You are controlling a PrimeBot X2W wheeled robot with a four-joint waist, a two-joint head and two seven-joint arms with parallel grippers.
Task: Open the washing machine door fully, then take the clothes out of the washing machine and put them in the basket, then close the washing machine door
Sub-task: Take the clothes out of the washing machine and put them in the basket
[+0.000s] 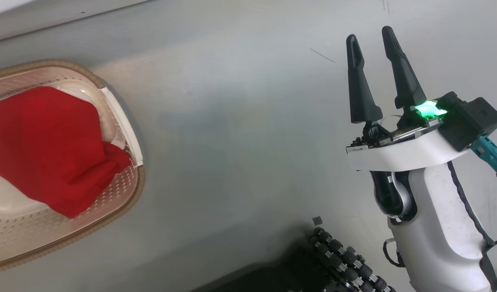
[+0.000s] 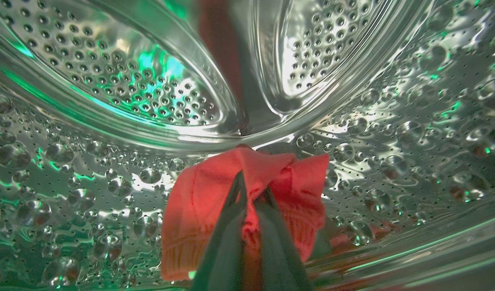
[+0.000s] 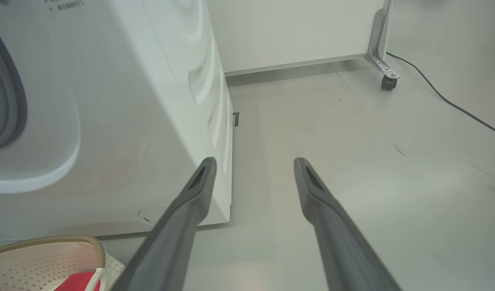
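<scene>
Left wrist view: left gripper [image 2: 253, 184] clamps clothes [image 2: 190, 210]; right wrist view: right gripper [image 3: 254, 160] agape; print [image 3: 65, 5] seemingly Chinese.

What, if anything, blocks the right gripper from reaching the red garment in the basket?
Probably yes, nothing does. The right gripper is open and empty over the floor, and the red garment lies uncovered in the open-topped basket, only floor between them.
</scene>
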